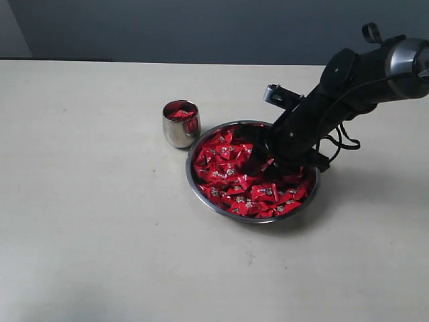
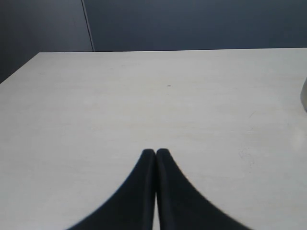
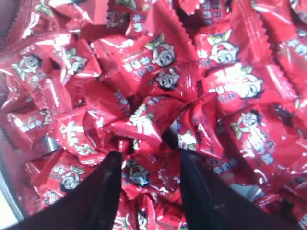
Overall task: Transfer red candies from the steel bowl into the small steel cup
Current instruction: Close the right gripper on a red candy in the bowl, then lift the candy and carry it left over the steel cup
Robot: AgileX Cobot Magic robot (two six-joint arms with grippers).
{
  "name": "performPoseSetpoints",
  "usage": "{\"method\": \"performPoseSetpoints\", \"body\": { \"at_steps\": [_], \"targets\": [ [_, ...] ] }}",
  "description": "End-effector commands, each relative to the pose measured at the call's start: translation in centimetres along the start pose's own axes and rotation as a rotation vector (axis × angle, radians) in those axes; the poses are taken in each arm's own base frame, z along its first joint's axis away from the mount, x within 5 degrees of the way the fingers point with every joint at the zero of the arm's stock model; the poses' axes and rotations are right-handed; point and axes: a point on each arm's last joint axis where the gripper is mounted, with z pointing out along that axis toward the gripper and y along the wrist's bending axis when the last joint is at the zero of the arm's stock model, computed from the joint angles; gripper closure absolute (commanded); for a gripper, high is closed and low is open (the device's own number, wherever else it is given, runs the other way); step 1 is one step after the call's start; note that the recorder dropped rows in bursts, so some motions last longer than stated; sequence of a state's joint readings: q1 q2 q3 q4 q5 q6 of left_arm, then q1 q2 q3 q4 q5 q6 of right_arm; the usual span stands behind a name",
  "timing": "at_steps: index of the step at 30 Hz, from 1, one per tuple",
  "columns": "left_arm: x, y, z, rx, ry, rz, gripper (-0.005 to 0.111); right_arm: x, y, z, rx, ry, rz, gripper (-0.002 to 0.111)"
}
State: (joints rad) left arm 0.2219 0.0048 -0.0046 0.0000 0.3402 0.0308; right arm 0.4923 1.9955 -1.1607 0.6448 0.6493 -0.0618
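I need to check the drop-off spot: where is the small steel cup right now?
In the exterior view the small steel cup stands right beside the upper-left rim of the steel bowl, with red candies inside.

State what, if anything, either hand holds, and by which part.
Nothing is held. The right hand stands open among the red candies, with none clamped; the left hand is shut and empty.

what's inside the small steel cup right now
The small steel cup holds at least one red candy, lying near the rim. Whether more lie beneath it cannot be seen: the cup's wall and that top candy cover them.
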Motion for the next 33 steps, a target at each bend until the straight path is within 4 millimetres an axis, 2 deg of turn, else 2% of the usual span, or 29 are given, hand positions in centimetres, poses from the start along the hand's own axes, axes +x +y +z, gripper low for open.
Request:
{"method": "performPoseSetpoints", "body": {
  "at_steps": [1,10,16,19,22,24,26,33],
  "targets": [
    [0.0,0.0,0.0,0.006,-0.011,-0.006,0.106,-0.4,0.3,-0.5,-0.005,-0.012,-0.031,0.069],
    [0.0,0.0,0.0,0.006,-0.011,-0.006,0.106,-0.3,0.6,-0.8,-0.013,-0.001,-0.055,0.069],
    [0.0,0.0,0.0,0.006,-0.011,-0.006,0.106,0.9,2.6,0.0,-0.017,0.006,-0.153,0.069],
    [0.0,0.0,0.0,0.006,-0.011,-0.006,0.106,0.9,2.5,0.0,-0.009,0.003,-0.161,0.080],
    [0.0,0.0,0.0,0.006,-0.011,-0.006,0.106,0.8,2.5,0.0,-0.004,-0.001,-0.168,0.098],
    [0.0,0.0,0.0,0.006,-0.011,-0.006,0.106,0.8,2.5,0.0,-0.002,-0.001,-0.170,0.104],
    [0.0,0.0,0.0,0.006,-0.011,-0.006,0.106,0.8,2.5,0.0,-0.002,-0.001,-0.170,0.109],
    [0.0,0.0,0.0,0.006,-0.011,-0.006,0.106,0.8,2.8,-1.0,-0.006,-0.027,-0.190,0.109]
  ]
}}
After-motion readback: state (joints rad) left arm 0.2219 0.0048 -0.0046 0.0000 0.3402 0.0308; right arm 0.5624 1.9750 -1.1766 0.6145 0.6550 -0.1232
